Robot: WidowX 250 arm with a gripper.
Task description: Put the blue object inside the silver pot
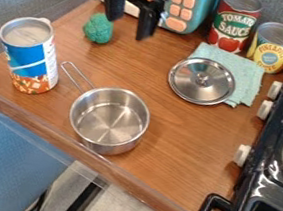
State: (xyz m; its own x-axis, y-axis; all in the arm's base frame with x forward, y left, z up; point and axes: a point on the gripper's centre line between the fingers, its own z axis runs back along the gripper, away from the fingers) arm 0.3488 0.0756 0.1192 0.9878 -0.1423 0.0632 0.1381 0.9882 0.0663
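Two fingers of the gripper [127,27] stood spread at the top of the view with nothing between them, presumably kept apart so they could straddle whatever was to be picked up. Just below and to their left sat a blue-green ball [98,28], lying on the counter [179,144]. It was likely the object meant, being small enough for such a grasp, though the big can [34,55] by the left edge also wore a blue label. That can stood upright, and its height would have suited the pot poorly.

The pot [108,146] sat upright near the counter's front edge, its mouth up and nothing inside, ready to receive. Its handle [76,75] pointed toward the back left, off to one side of the mouth, which left a drop from above unhindered. The lid [202,80] was already off, resting partly on a folded cloth [246,78], well out of the way.

The next move called for lowering over the ball, closing squarely, and lifting clear of the handle before crossing. A soft-looking, knobbly thing probably gave under pressure, yet an off-centre pinch might have rolled it aside.
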